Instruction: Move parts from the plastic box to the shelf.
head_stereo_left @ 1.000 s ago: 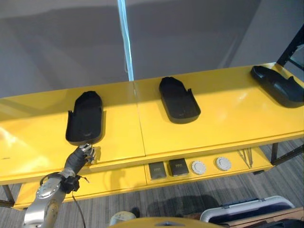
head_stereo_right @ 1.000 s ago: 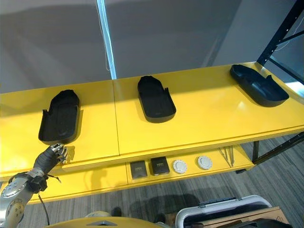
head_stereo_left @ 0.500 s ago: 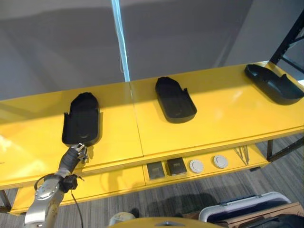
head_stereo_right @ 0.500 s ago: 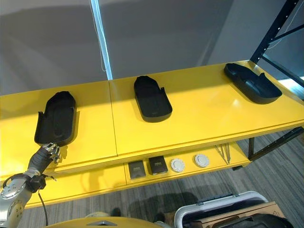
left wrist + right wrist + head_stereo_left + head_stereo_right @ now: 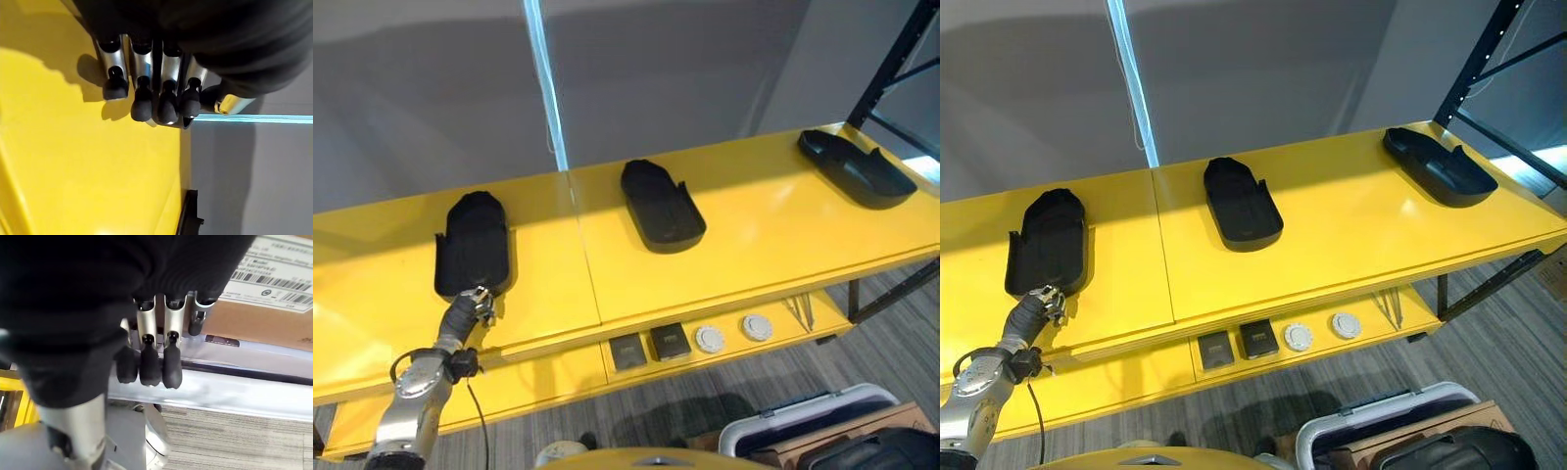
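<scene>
1. We see three black parts on the yellow shelf point(image 5: 754, 245): the left part point(image 5: 473, 245), the middle part point(image 5: 661, 206) and the right part point(image 5: 855, 168), well apart.
2. Our left hand point(image 5: 475, 305) sits at the left part's near end; its fingers point(image 5: 142, 93) are curled, grasping nothing over bare shelf.
3. Our right hand point(image 5: 151, 357) hangs with open, empty fingers above the plastic box point(image 5: 234, 387).
4. The lower shelf point(image 5: 724, 357) carries small black blocks point(image 5: 649, 347) and white discs point(image 5: 732, 334).
</scene>
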`<state>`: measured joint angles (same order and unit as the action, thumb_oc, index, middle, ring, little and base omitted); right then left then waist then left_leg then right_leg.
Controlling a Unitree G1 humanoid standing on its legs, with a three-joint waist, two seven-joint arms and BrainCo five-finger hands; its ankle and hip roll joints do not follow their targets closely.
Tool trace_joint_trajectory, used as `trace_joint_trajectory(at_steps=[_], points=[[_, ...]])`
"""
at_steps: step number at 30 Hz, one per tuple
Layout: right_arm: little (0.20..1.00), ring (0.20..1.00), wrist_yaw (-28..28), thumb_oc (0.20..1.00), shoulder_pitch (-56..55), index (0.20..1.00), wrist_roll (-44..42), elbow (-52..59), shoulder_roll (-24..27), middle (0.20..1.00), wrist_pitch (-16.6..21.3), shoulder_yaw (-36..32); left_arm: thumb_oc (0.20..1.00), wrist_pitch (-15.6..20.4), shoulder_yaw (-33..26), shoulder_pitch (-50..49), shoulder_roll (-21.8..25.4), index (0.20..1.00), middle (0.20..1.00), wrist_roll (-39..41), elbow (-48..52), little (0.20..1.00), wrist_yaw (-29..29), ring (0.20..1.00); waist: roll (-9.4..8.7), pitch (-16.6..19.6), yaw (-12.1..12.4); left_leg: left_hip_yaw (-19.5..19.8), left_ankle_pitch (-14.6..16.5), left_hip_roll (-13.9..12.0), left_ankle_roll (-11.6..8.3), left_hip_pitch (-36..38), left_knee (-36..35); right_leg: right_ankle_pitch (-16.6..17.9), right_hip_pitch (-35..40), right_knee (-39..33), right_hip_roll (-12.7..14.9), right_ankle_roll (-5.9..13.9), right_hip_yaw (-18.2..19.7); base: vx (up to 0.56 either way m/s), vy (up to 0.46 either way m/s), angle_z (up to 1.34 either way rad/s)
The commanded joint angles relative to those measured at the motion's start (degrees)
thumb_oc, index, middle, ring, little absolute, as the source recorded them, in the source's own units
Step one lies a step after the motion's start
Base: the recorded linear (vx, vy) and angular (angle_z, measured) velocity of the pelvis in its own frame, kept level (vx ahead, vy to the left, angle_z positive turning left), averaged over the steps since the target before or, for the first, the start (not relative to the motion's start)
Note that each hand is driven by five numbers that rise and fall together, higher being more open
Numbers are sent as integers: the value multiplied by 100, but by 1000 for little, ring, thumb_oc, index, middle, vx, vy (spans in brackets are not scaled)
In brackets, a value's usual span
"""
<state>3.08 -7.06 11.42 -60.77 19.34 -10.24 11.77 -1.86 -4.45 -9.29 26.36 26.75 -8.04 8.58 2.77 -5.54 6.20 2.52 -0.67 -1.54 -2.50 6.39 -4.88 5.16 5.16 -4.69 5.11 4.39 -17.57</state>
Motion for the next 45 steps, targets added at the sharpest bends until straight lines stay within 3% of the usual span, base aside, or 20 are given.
trace_joint_trajectory(at_steps=[1, 6, 20, 21, 22, 23, 32, 41, 45], points=[[1000, 1000, 5, 1000, 251, 1000, 115, 138, 374, 1000, -31, 344, 200, 355, -19, 349, 162, 200, 200, -132, 48, 200, -141, 200, -194, 21, 58, -541, -290, -285, -213, -239, 67, -310, 183, 409, 330, 427, 240, 10, -2, -5], [1000, 1000, 13, 1000, 260, 1000, 166, 139, 363, 1000, -50, 317, 200, 377, -55, 353, 162, 200, 200, -117, 109, 200, -11, 200, -194, 9, 55, -545, -285, -292, -208, -238, 78, -315, 181, 413, 332, 417, 256, 7, 3, -10], [1000, 1000, -54, 1000, 335, 1000, 196, 28, 298, 1000, 22, 175, 200, -51, -189, 208, 230, 200, 200, 493, 1720, 200, 1628, 200, -127, 36, 212, -470, -298, -256, -200, -271, 85, -298, 201, 401, 360, 426, 181, 0, 0, 0], [1000, 1000, -71, 1000, 348, 1000, 184, -11, 294, 1000, 47, 175, 351, -41, -183, 220, 248, 351, 351, 530, 1778, 351, 1694, 351, -123, 39, 219, -464, -299, -253, -201, -274, 87, -296, 199, 402, 361, 429, 178, 0, 0, 0], [1000, 1000, -82, 1000, 360, 1000, 167, -30, 286, 1000, 51, 181, 730, -48, -168, 241, 247, 730, 730, 566, 1835, 730, 1729, 730, -122, 44, 225, -461, -299, -254, -201, -272, 87, -293, 201, 402, 362, 431, 172, 0, 0, 0], [1000, 1000, -95, 1000, 372, 1000, 141, -46, 281, 1000, 54, 190, 1000, -65, -167, 256, 241, 1000, 1000, 624, 1906, 1000, 1783, 1000, -122, 49, 233, -456, -299, -253, -201, -272, 87, -290, 204, 398, 364, 433, 168, 0, 0, 0], [1000, 1000, -389, 1000, 458, 1000, -273, -109, 153, 1000, 128, 188, 1000, 4, -239, 409, 79, 1000, 1000, 1329, 2403, 1000, 1716, 1000, -148, 115, 216, -485, -302, -267, -202, -256, 75, -246, 205, 342, 317, 422, 234, 0, -27, 0], [1000, 1000, -543, 1000, 292, 1000, -585, -87, 66, 1000, 140, 124, 1000, 196, 0, 662, -132, 1000, 1000, 1652, 2403, 1000, 1794, 1000, -225, 104, -115, -711, -289, -400, -226, -198, 106, -252, 133, 321, 154, 344, 547, 4, -81, -8], [1000, 1000, -615, 1000, 179, 1000, -755, -166, 53, 1000, 151, 19, 1000, 257, 180, 882, -175, 1000, 1000, 1629, 2394, 1000, 1647, 1000, -253, 103, -370, -816, -257, -487, -260, -201, 211, -215, 55, 239, 12, 307, 802, 13, -92, -26]])
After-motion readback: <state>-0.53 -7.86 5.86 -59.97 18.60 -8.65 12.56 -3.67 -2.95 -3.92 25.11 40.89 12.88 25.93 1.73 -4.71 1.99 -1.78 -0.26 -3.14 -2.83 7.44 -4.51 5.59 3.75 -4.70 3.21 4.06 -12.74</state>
